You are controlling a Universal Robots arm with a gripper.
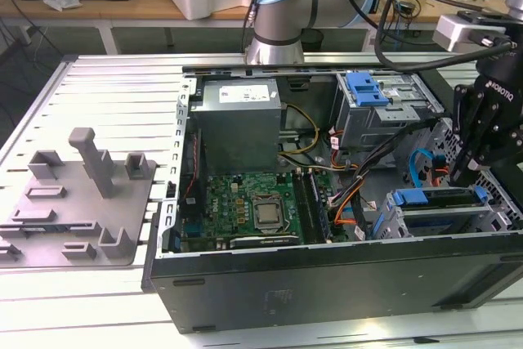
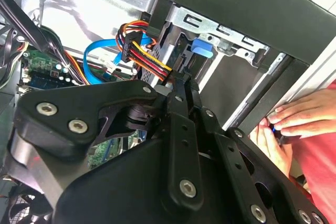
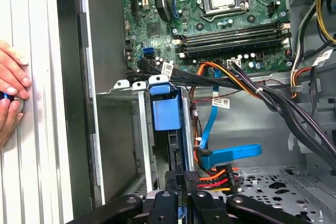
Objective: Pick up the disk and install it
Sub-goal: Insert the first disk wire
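My end effector (image 1: 472, 171) hangs over the open computer case (image 1: 327, 284) at the exterior view's right, down at the drive bay (image 1: 433, 210), with its black fingers (image 2: 181, 90) drawn close together at the rear edge of the disk (image 3: 167, 109); I cannot tell whether they actually clamp it. The disk sits edge-up in the bay, its blue bracket showing, beside the orange and red power cables (image 3: 215, 174). A person's hands hold a small object over the counter (image 1: 98, 79), clear of the case wall.
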